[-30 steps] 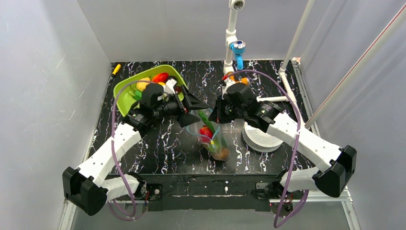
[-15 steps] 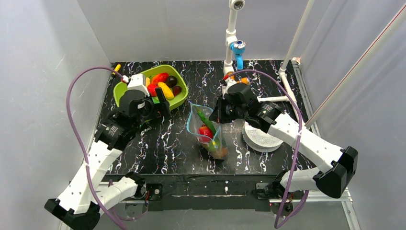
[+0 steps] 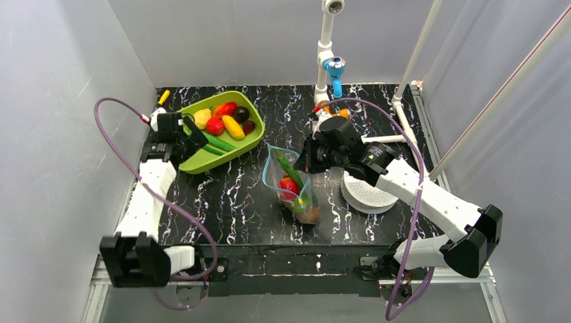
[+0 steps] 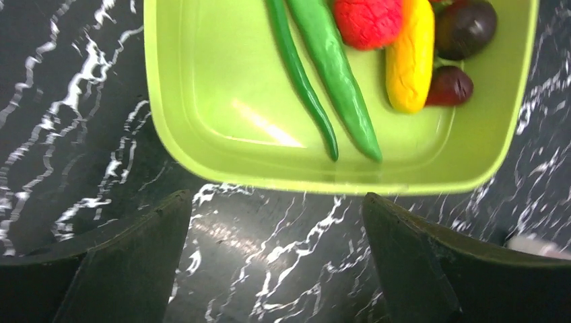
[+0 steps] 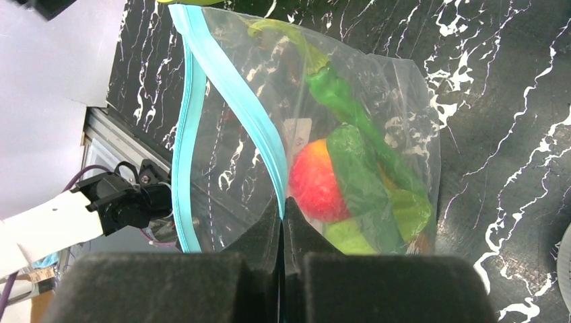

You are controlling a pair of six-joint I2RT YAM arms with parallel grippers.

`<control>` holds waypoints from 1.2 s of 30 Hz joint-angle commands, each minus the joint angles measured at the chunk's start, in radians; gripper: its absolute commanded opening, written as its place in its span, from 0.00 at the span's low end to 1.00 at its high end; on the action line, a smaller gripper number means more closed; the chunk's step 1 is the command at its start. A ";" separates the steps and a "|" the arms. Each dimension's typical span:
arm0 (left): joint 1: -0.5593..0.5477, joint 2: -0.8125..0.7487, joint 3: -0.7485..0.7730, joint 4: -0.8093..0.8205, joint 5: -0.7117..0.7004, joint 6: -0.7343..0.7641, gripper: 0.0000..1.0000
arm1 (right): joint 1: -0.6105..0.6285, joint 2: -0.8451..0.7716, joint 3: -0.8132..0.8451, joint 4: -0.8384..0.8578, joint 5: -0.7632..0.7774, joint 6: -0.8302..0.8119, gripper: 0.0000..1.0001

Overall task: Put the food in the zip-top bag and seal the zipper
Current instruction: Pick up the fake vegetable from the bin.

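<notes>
Several pieces of the food (image 4: 367,20) lie in the lime-green tray (image 4: 155,101) at the far left of the surface (image 3: 229,202). The left wrist view shows two long green pods, a red piece, a yellow one and two dark ones. The left claw (image 4: 275,219) hangs with its fingers wide apart and nothing between them, above the dark surface just beside one rim of the tray.

The zip-top bag (image 3: 289,182) lies in the middle of the surface, close to the tray. It already contains a red piece, green pieces and a brown one at its bottom. The right claw (image 5: 283,205) is closed on the zipper (image 5: 232,94) and pinches one lip of the mouth. The other lip bows away from it, so the mouth stands open.

I judge that the toy pieces are light, hard and glossy, so they can slip. The round ones should be taken across the middle, and the long pods near the middle of their length. The bag is thin and soft, and it would probably collapse if the lip is released. The stiffer blue strip is the best place to hold it.
</notes>
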 commanded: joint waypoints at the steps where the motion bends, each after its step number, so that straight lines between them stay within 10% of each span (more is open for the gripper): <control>1: 0.131 0.203 0.070 0.043 0.204 -0.222 0.98 | -0.005 -0.025 0.005 0.012 -0.008 -0.011 0.01; 10: 0.188 0.563 0.210 0.146 0.263 -0.269 0.94 | -0.005 -0.051 -0.003 -0.007 0.011 -0.021 0.01; 23: 0.192 0.769 0.278 0.110 0.220 -0.237 0.60 | -0.005 -0.030 0.018 -0.030 0.014 -0.017 0.01; 36: 0.121 0.920 0.488 -0.140 0.031 -0.252 0.62 | -0.005 0.025 0.057 -0.029 -0.019 0.005 0.01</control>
